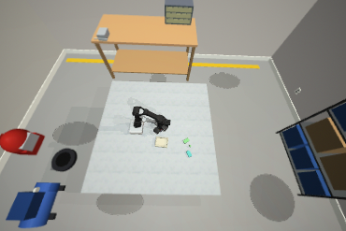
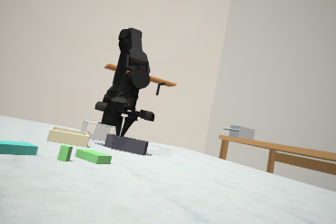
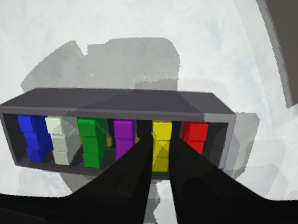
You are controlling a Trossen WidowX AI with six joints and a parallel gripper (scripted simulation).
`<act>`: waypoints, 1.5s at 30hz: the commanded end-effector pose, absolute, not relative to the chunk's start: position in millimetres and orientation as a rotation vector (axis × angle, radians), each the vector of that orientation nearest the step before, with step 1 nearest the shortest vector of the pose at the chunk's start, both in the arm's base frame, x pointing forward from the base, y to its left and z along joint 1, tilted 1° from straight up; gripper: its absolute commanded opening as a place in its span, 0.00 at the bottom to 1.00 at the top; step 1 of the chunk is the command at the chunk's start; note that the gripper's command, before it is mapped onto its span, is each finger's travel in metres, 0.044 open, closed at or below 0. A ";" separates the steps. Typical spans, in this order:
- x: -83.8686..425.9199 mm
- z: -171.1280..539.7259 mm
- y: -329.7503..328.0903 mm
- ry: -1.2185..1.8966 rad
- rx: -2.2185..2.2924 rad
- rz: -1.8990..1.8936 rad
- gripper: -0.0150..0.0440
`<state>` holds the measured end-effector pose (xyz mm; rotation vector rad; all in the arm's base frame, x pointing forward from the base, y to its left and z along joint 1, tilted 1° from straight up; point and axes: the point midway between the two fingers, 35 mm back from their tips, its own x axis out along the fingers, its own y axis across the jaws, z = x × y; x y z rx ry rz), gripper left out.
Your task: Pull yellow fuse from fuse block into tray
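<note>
The dark grey fuse block [image 2: 126, 145] [image 3: 120, 102] stands on the pale mat, with a row of coloured fuses seen in the wrist view. The yellow fuse [image 3: 162, 130] stands upright in its slot, between the purple fuse [image 3: 124, 131] and the red fuse [image 3: 195, 131]. My gripper [image 3: 160, 142] [image 2: 121, 135] points down into the block, one finger on each side of the yellow fuse. The finger edges lie against its sides, with no gap visible: it is shut on the fuse. The cream tray [image 1: 161, 142] [image 2: 68, 138] lies near the block. The fuse's foot is hidden.
Green, white and blue fuses stand left of the purple one in the wrist view. A green block [image 1: 186, 140] [image 2: 93, 156], a small green piece [image 2: 64, 153] and a teal block [image 1: 189, 153] [image 2: 18, 148] lie on the mat beyond the tray.
</note>
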<state>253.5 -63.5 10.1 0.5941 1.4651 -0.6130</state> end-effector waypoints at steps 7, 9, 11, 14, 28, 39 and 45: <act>253.5 10.3 -63.6 1.465 0.594 -0.613 0.25; 253.6 10.9 -63.6 1.465 0.594 -0.613 0.25; 253.6 11.9 -63.5 1.465 0.595 -0.613 0.25; 253.7 13.3 -63.5 1.465 0.595 -0.613 0.25; 253.9 20.1 -63.4 1.465 0.596 -0.613 0.25; 254.0 25.5 -63.3 1.465 0.597 -0.612 0.25; 254.0 28.4 -63.2 1.465 0.597 -0.612 0.25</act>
